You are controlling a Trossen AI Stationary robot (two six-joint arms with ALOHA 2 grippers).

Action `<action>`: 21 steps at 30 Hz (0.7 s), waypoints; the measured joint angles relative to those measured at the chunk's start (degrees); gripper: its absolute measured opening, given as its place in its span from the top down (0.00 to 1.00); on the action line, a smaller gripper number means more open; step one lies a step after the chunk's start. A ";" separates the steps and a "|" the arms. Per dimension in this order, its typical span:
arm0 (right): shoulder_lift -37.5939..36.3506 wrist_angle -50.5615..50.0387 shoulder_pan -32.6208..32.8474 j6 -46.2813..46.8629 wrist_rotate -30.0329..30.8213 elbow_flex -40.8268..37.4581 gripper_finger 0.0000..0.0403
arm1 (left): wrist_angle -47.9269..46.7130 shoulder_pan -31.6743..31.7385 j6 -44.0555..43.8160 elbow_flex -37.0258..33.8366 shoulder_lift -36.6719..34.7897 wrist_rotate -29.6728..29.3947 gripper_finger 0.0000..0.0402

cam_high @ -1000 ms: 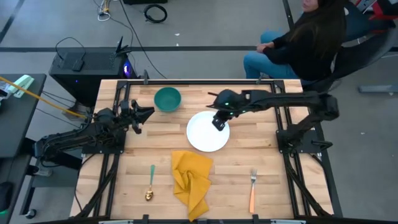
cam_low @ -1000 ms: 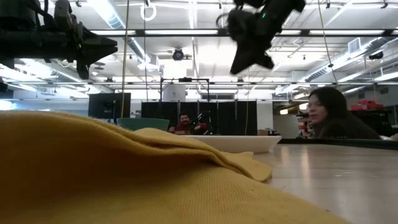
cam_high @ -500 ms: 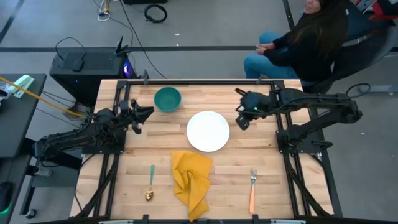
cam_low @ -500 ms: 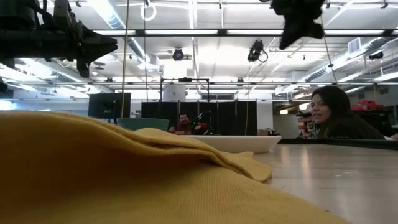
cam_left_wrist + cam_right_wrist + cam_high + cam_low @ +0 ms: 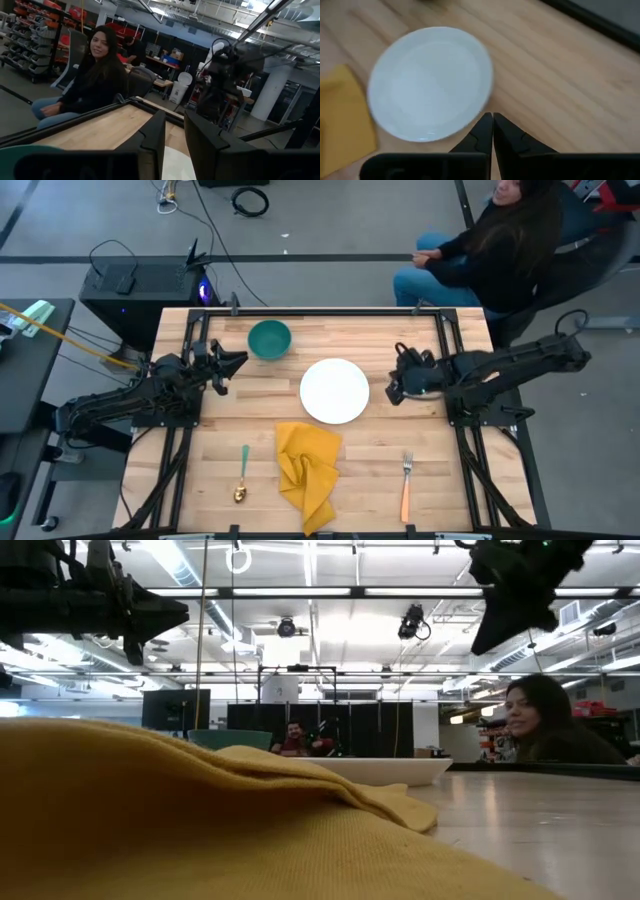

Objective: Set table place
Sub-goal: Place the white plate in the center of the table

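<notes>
A white plate [image 5: 335, 391] lies flat in the middle of the light-wood table [image 5: 430, 442]; it also shows in the right wrist view [image 5: 427, 82]. My right gripper [image 5: 393, 392] is shut and empty. It hangs above the table just right of the plate, and its shut fingers show in the right wrist view [image 5: 493, 119]. My left gripper [image 5: 240, 361] waits above the table's far left, slightly open and empty, near a teal bowl [image 5: 269, 339]. A crumpled yellow napkin [image 5: 308, 473] lies at the near middle.
A spoon with a teal handle [image 5: 242, 473] lies left of the napkin. A fork with an orange handle [image 5: 406, 486] lies at the near right. A seated person [image 5: 490, 250] is beyond the table's far right corner. Black rails run along the table edges.
My right gripper has gone from above the plate's far right rim toward the table's right edge and a little toward the near edge. It now hangs beside the plate. The plate has stayed where it was.
</notes>
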 joint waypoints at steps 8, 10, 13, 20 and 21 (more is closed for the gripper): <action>-5.98 31.58 3.60 -13.70 -0.84 -12.37 0.95 | 0.01 0.02 0.08 0.00 0.00 0.19 0.80; -7.54 38.95 3.73 -18.32 -2.73 -14.51 0.95 | 0.01 0.02 0.14 0.00 0.00 0.71 0.80; -9.55 47.24 3.51 -22.36 -6.37 -17.44 0.95 | 0.01 0.02 0.14 0.00 0.00 1.59 0.81; -12.09 57.67 2.95 -26.27 -13.66 -21.61 0.94 | -2.04 0.97 0.13 1.89 0.00 1.66 0.80; -12.16 57.73 2.78 -26.31 -13.90 -21.63 0.94 | -3.43 1.59 0.22 3.13 0.00 1.64 0.80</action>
